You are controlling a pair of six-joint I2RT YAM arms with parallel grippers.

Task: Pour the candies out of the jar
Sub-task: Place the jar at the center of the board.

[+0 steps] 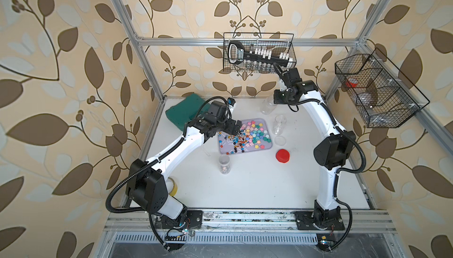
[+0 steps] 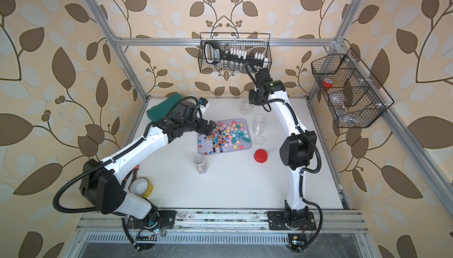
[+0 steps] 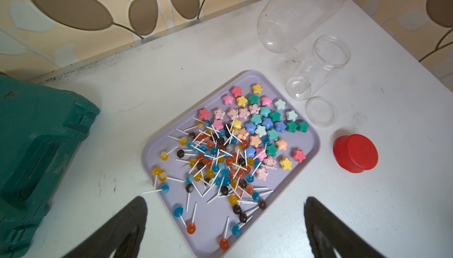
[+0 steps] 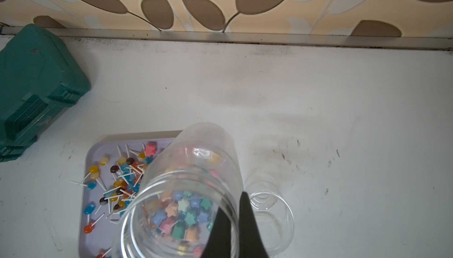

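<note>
At the centre of both top views, a lilac tray is seen loaded with the candies: star-shaped pieces towards its right half, ball lollipops on white sticks towards its left. Most of the pouring is judged done.

Three clear jars are counted. A large clear jar is pinched at its rim by the right gripper, whose jaws are closed on the wall. It is held tilted beyond the tray's upper right corner in a top view. Nothing is seen inside it; the colours behind it are the tray showing through the plastic. A second empty jar stands just right of the tray. A third jar, below the tray's lower left corner, has a thin layer of small pieces at its bottom, so it is judged the one not yet emptied.

The left gripper is spread wide and empty over the tray's upper left edge.

Two lids are counted, a clear lid and a red lid, both right of the tray. About three dozen star pieces are counted. The lollipops are too tangled for an exact count, several dozen at a guess.
</note>
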